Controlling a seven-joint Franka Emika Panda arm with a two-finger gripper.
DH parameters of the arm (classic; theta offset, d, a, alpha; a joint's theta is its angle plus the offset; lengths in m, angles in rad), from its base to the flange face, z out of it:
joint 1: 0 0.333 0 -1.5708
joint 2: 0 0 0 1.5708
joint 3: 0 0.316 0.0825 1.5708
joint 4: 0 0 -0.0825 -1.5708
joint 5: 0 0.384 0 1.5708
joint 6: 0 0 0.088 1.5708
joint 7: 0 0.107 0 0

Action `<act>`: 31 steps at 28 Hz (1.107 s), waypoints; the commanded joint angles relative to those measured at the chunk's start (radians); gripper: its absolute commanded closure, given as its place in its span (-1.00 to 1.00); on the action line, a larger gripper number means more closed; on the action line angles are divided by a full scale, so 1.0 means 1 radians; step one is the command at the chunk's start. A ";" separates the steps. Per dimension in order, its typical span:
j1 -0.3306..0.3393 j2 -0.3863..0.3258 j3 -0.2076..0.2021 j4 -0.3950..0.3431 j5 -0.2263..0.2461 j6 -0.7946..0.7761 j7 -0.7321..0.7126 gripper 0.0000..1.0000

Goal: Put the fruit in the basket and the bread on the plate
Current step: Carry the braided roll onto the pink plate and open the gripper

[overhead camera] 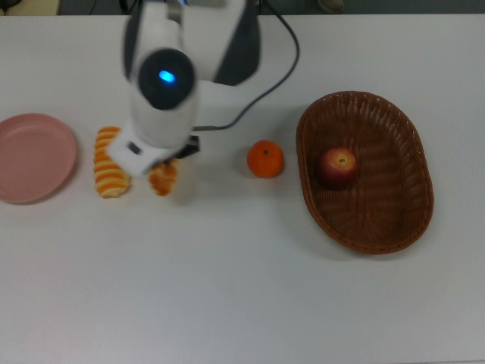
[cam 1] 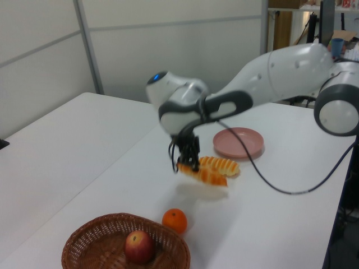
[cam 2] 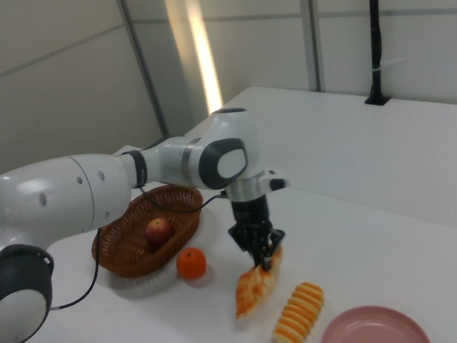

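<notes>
Gripper (cam 2: pixel 262 255) pointing down, clamping braided loaf (cam 2: pixel 257 284) above table.

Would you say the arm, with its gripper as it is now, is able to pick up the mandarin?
Probably not yet: the gripper is shut on the braided loaf. The mandarin itself sits in the open.

The arm (overhead camera: pixel 163 83) is blurring above two pastries (overhead camera: pixel 112 176) while an apple (overhead camera: pixel 337 167) is sitting in the basket (overhead camera: pixel 413 159).
</notes>
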 commanded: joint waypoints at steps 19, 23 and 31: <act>-0.331 0.023 0.000 -0.020 0.013 0.278 -0.074 1.00; -0.331 0.034 0.000 -0.030 -0.013 0.278 -0.073 0.95; -0.331 0.034 0.002 -0.030 -0.046 0.278 -0.079 -1.00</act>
